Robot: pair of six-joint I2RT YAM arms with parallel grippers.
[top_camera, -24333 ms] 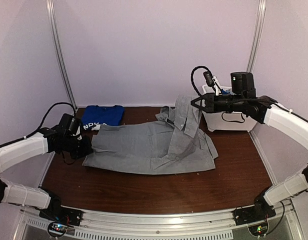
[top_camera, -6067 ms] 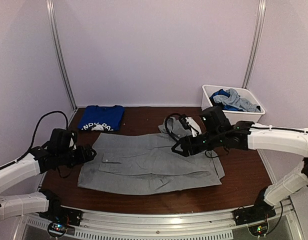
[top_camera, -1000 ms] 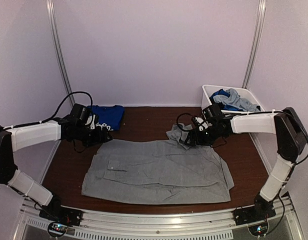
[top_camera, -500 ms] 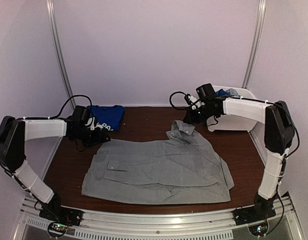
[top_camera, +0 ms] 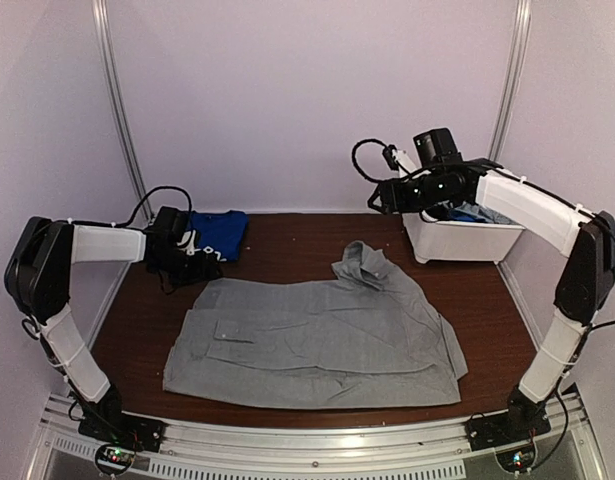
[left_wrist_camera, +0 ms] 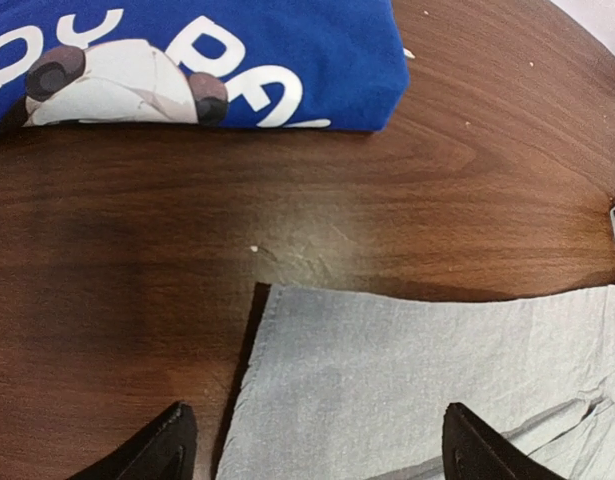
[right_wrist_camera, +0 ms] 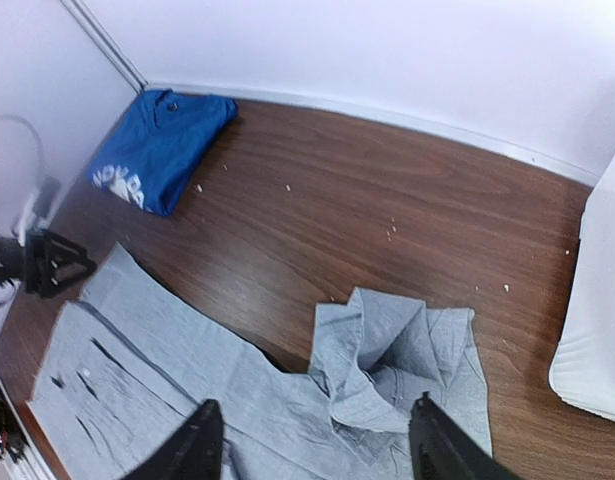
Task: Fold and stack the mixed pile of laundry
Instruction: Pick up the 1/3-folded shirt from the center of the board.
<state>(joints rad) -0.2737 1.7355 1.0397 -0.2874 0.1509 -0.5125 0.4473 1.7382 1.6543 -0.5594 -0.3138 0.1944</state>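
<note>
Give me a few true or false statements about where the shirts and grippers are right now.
The grey shirt lies spread on the table. True.
The blue shirt sits on the grey shirt. False: it lies apart from it, on the table.
The right gripper holds the collar. False: it is open, empty and raised clear of it.
The left gripper is open. True.

Dark wood-grain table [top_camera: 287, 235]; plain pale lilac walls [top_camera: 307, 100]; two slanted metal posts [top_camera: 120, 110] in back corners; aluminium rail [top_camera: 317, 440] along near edge.
</note>
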